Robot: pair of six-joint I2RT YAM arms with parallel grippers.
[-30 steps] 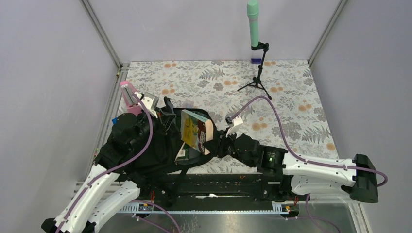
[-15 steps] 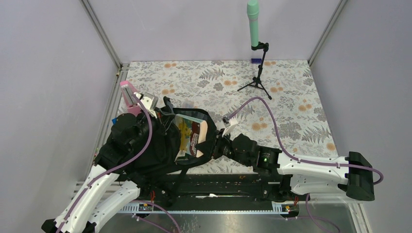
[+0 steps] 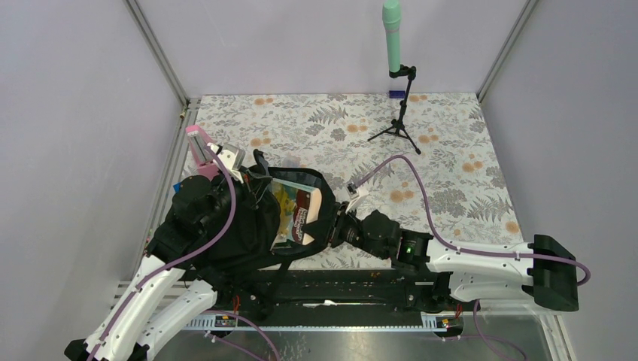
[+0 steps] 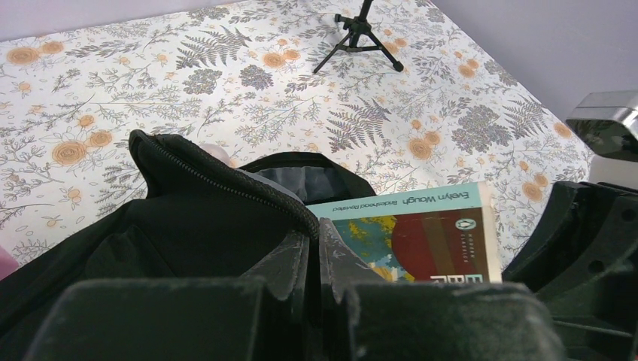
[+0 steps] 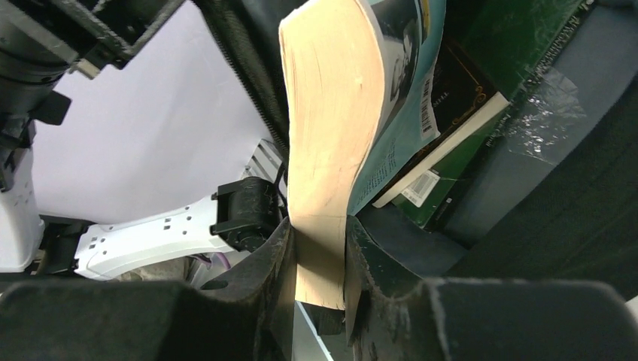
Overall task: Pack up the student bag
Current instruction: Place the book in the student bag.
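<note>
Work on the student bag (image 3: 242,226) stands partway done at the near left of the floral-clothed table (image 3: 451,173). Nearest the viewer, the two arms reach in from the table's near edge, one on each side of the black backpack. The left gripper (image 4: 314,235), on the bag's left, is clenched on the zip edge of the main opening. Its fingers are pinched together over the fabric and hold the mouth wide. From the right, the right gripper (image 5: 317,239) grasps a thick paperback (image 5: 331,120) by the fore-edge of its pages, jaws pressed to either side of the cream block. The book stands tilted on edge, its teal cover with yellow and red artwork showing from above. Its leading end sits inside the bag's mouth, and the gripped end is outside. Deeper in the compartment, the right wrist view shows a green-covered book (image 5: 519,37) already lying in. By that evidence at least one book is packed and the paperback is about halfway home, with release and zipping yet to come. Whether more items wait cannot be told. Farther back, a small tripod (image 3: 399,128) carrying a pale green cylinder (image 3: 391,34) stands well apart, near the far wall.
</note>
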